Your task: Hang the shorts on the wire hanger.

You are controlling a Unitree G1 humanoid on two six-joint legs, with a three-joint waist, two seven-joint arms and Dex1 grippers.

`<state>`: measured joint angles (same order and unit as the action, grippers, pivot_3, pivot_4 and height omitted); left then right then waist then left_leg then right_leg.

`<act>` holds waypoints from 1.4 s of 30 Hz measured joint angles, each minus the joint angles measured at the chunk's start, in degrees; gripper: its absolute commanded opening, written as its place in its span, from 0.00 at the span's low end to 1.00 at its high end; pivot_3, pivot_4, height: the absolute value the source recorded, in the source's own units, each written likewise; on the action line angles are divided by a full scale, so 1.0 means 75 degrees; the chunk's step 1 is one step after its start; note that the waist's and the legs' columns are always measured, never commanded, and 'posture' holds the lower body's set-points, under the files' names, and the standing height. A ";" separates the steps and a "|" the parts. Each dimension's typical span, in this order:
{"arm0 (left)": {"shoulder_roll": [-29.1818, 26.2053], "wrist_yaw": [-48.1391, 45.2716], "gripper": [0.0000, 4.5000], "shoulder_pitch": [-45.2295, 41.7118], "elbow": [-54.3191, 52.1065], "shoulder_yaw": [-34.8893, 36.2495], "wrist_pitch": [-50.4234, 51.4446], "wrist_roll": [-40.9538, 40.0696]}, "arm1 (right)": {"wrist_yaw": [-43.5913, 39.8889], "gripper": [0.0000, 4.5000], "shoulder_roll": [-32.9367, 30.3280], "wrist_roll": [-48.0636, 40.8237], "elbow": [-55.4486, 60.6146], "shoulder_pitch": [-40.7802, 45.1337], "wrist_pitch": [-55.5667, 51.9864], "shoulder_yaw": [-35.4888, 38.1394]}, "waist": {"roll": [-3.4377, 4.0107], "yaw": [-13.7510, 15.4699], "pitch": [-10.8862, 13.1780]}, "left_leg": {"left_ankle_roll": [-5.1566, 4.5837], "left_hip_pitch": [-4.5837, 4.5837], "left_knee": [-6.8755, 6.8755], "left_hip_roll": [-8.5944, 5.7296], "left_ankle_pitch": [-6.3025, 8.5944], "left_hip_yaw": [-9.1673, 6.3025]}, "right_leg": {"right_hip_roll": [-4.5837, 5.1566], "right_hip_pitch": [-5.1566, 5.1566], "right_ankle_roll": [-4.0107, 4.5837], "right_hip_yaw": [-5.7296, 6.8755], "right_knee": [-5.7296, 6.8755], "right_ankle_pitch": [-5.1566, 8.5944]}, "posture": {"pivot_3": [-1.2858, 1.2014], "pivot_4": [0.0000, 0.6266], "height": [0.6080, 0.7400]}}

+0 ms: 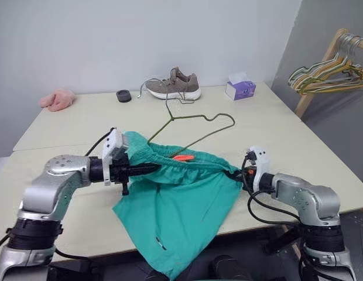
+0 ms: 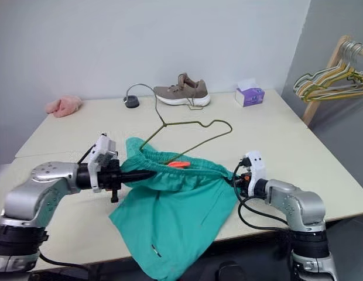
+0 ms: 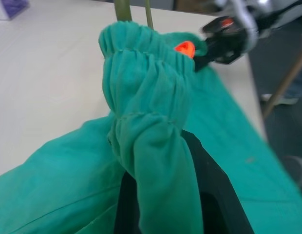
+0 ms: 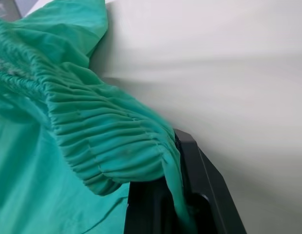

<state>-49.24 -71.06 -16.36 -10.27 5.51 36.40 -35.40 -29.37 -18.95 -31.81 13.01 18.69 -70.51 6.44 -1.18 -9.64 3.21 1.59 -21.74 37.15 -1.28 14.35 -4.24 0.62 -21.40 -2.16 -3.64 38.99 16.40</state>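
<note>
the teal-green shorts (image 1: 175,205) are held by the gathered waistband at the tabletop's (image 1: 287,129) near edge, the legs draped over it. the left gripper (image 1: 151,168) is clamped on one waistband end, the right gripper (image 1: 237,174) pinched on the other. the wire hanger (image 1: 196,126) lies mid-tabletop, its lower part tucked into the waist opening.

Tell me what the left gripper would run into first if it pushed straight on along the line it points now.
Beyond the shorts waistband it already pinches, the left gripper aims across toward the right gripper, which clamps the waistband's other end. That would probably come first, though depth is hard to judge.
</note>
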 measured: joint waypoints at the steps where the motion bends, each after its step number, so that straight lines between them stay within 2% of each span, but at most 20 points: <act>1: -0.0179 -0.0137 0.00 0.0076 -0.0127 0.0026 0.0099 -0.0104 | -0.0024 0.01 -0.0030 -0.0128 -0.0027 0.0012 -0.0131 0.0022 | 0.0001 -0.0001 0.0001 | 0.0000 0.0000 -0.0001 0.0000 0.0000 0.0001 | -0.0002 0.0000 0.0000 -0.0001 0.0000 0.0000 | 0.46 0.00 1.00; 6: -0.0872 -0.0812 0.00 0.0415 -0.0353 0.0028 0.0059 -0.0231 | -0.0034 0.01 -0.0088 -0.0452 -0.0388 0.0311 -0.0596 0.0192 | 0.0006 0.0007 0.0003 | 0.0000 0.0003 -0.0004 0.0001 0.0000 0.0008 | -0.0035 -0.0001 0.0003 -0.0007 -0.0001 0.0003 | 0.46 0.00 1.00; 10: -0.1258 -0.1136 0.00 0.0441 -0.0247 -0.0040 -0.0590 0.0174 | -0.0021 0.01 -0.0109 -0.0640 -0.0596 0.0515 -0.0732 0.0251 | 0.0007 0.0015 0.0005 | 0.0000 0.0002 -0.0005 0.0001 0.0000 0.0014 | -0.0041 -0.0002 0.0004 -0.0014 -0.0004 0.0004 | 0.46 0.00 1.00; 13: -0.1185 -0.1077 0.00 0.0310 0.0141 -0.0167 -0.0970 0.0475 | -0.0067 0.01 -0.0297 -0.0707 -0.0581 0.0501 -0.0611 0.0208 | 0.0011 0.0030 0.0006 | 0.0000 0.0001 -0.0004 0.0001 0.0000 0.0014 | -0.0041 -0.0003 0.0003 -0.0014 -0.0004 0.0004 | 0.46 0.00 1.00; 17: -0.0858 -0.0732 0.00 -0.0029 0.0608 -0.0171 -0.1091 0.0561 | -0.0465 0.01 -0.0926 -0.0505 0.0068 0.0150 0.0507 -0.0431 | 0.0010 0.0033 0.0006 | -0.0001 -0.0002 -0.0005 0.0003 0.0001 0.0014 | -0.0040 -0.0004 0.0002 -0.0014 -0.0010 0.0005 | 0.45 0.00 1.00; 20: -0.0650 -0.0532 0.00 -0.0059 0.0716 -0.0170 -0.1078 0.0560 | -0.0609 0.15 -0.1337 -0.0040 0.0525 -0.0182 0.1244 -0.1160 | 0.0010 0.0008 0.0005 | 0.0000 -0.0003 -0.0006 0.0009 0.0001 0.0018 | -0.0026 -0.0009 0.0002 -0.0021 -0.0011 0.0005 | 0.45 0.00 1.00; 24: -0.0471 -0.0361 0.00 -0.0054 0.0704 -0.0170 -0.1045 0.0556 | -0.0612 0.45 -0.1896 0.0988 0.0804 -0.0428 0.2258 -0.2243 | 0.0010 0.0004 0.0005 | 0.0000 -0.0001 -0.0007 0.0012 0.0001 0.0020 | -0.0018 -0.0014 0.0002 -0.0022 -0.0007 0.0004 | 0.45 0.00 1.00; 31: -0.0413 -0.0284 0.00 0.0000 0.0655 -0.0171 -0.1030 0.0551 | -0.0602 0.45 -0.1930 0.1849 0.0765 -0.0264 0.3352 -0.2546 | 0.0007 0.0022 0.0004 | 0.0000 -0.0002 -0.0005 0.0010 0.0001 0.0017 | -0.0017 -0.0012 0.0002 -0.0019 -0.0008 0.0004 | 0.45 0.00 1.00; 39: -0.0311 -0.0269 0.00 0.0013 0.0644 -0.0174 -0.1034 0.0567 | -0.1367 0.45 -0.2226 0.1925 0.1184 -0.0337 0.3687 -0.2556 | 0.0006 0.0035 0.0004 | 0.0000 -0.0001 -0.0004 0.0010 0.0000 0.0015 | -0.0015 -0.0009 0.0002 -0.0017 -0.0007 0.0004 | 0.45 0.00 1.00; 42: -0.0295 -0.0271 0.00 0.0014 0.0644 -0.0181 -0.1034 0.0579 | -0.1420 0.32 -0.2109 0.1962 0.1179 -0.0338 0.3702 -0.2653 | 0.0004 0.0032 0.0002 | 0.0000 0.0000 -0.0005 0.0011 0.0000 0.0014 | -0.0016 -0.0009 0.0002 -0.0016 -0.0007 0.0004 | 0.45 0.00 1.00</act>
<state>-51.46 -73.10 -16.26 -5.44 4.15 28.65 -31.07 -40.02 -34.77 -17.09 21.86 16.16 -42.75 -13.45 -1.15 -9.40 3.23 1.59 -21.74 37.11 -1.20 14.35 -4.13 0.50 -21.47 -2.14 -3.76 38.94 16.43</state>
